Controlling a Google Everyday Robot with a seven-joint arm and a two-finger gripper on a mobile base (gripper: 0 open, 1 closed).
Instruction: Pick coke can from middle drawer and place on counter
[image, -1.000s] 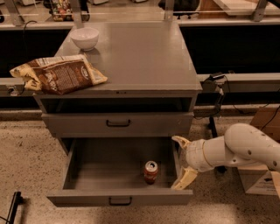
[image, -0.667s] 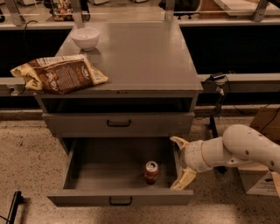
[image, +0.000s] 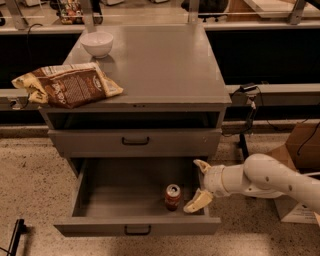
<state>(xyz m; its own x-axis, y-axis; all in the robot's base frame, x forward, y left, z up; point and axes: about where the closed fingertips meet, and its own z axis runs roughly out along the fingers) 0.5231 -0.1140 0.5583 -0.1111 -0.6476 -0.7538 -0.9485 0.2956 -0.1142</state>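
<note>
The coke can (image: 173, 196) stands upright on the floor of the open middle drawer (image: 100, 227), right of centre near the front. My gripper (image: 200, 183) is open at the drawer's right side, just right of the can, with one finger at the back and one at the front; it does not touch the can. The white arm reaches in from the right. The grey counter (image: 160, 65) tops the cabinet above.
A brown-and-yellow chip bag (image: 67, 85) lies on the counter's left front corner. A white bowl (image: 97, 43) stands at its back left. The upper drawer (image: 135, 141) is shut. A cardboard box (image: 302, 145) and cables are on the floor at right.
The gripper has shifted slightly left, closer to the can. The can and drawer have not moved.
</note>
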